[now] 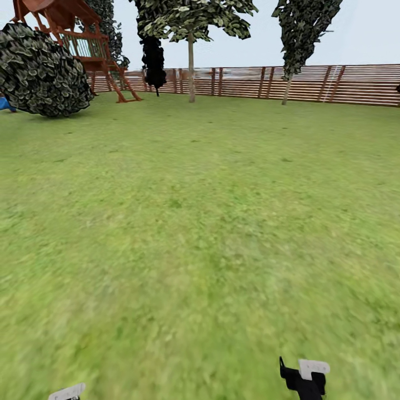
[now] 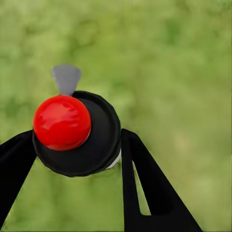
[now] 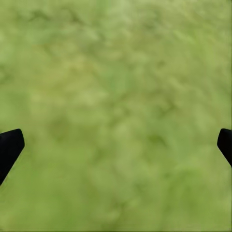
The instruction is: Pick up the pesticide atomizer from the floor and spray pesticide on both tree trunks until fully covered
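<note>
Pesticide atomizer (image 2: 77, 133) sits clamped in the left tool (image 2: 79, 145): in the left wrist view its black round top with red knob fills centre-left, a grey nozzle tip above it, black fingers (image 2: 140, 179) pressed on both sides. Right tool (image 3: 116, 145) is spread wide, nothing between its fingertips, blurry grass under it. Head view: open lawn (image 1: 200, 222), two pale-trunked trees (image 1: 191, 66) and (image 1: 287, 89) at the slat fence (image 1: 344, 83) along the top, red play tower (image 1: 83, 39) upper left.
</note>
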Tool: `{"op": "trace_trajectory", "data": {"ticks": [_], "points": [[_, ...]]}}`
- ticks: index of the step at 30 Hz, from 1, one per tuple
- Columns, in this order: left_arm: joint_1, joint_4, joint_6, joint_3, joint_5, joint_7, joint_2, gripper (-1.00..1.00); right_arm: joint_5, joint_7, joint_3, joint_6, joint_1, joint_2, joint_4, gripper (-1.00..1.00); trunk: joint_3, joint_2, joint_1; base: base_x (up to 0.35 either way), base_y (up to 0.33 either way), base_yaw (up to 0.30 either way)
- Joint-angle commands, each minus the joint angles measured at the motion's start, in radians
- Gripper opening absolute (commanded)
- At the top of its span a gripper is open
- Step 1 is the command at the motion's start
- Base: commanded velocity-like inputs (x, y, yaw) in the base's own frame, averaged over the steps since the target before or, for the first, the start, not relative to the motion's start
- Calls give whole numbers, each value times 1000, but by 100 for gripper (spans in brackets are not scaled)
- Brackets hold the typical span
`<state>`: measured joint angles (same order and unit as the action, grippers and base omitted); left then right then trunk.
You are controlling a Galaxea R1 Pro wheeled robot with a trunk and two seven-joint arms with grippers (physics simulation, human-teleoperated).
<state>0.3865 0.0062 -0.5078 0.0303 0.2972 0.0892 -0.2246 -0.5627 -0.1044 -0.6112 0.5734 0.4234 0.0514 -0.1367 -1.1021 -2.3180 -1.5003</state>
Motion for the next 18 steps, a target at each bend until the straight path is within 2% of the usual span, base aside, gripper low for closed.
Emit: {"op": "trace_trajectory", "data": {"ticks": [1,8,13,18], "points": [[0,0,0,0,0,0,0,-100,0,0,1,0,0,2,-1,100,0,0,0,308,160,5],[0,0,0,0,0,0,-1,-100,0,1,2,-2,0,-3,2,100,0,0,0,308,160,1],[0,0,-1,1,0,0,-1,-100,3,0,1,-6,0,-7,95,100,0,0,0,308,160,0],[0,0,-1,0,0,-21,-1,-100,3,1,1,-7,-1,-7,104,100,0,0,0,308,160,0]]}}
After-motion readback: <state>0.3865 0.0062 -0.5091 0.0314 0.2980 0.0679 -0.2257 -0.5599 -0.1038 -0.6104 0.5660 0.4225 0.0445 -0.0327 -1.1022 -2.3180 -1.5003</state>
